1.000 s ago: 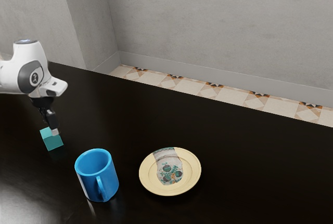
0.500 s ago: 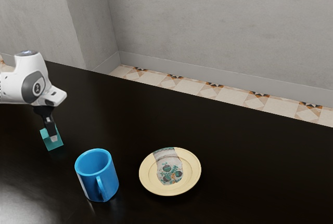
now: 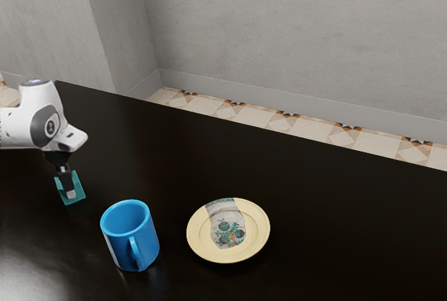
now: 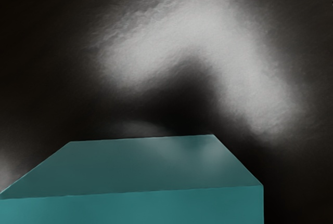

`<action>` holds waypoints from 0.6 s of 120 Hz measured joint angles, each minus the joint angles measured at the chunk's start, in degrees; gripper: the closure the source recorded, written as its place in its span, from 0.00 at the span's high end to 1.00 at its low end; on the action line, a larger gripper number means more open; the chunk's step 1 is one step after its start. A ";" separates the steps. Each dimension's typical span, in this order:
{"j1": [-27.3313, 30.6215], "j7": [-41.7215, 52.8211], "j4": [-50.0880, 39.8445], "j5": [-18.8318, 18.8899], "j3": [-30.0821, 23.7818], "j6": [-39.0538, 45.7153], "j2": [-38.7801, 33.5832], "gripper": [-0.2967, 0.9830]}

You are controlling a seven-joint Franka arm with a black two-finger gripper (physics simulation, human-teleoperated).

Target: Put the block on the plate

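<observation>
So the teal block was on the black worktop, over toward the exterior view's left, well apart from the plate. The end effector was right down at it, with its lower part overlapping the block in that view. Honestly couldn't tell whether the end effector was open, closed or actually clamped on the block.

The wrist view had the block really close up, one face darker teal and the other a bit brighter, plus a pale, smudgy glare on the dark surface past it.

The blue mug stood upright kinda between the block and the plate, handle facing the exterior camera. Plate was pale yellow and lying flat, with a greyish patch of green leaves and dark round shapes across the middle. Behind the worktop there was a patterned tile floor and a plain grey wall.
</observation>
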 joint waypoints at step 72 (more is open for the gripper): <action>0.45 1.56 0.00 -0.94 -0.11 1.81 0.85 0.55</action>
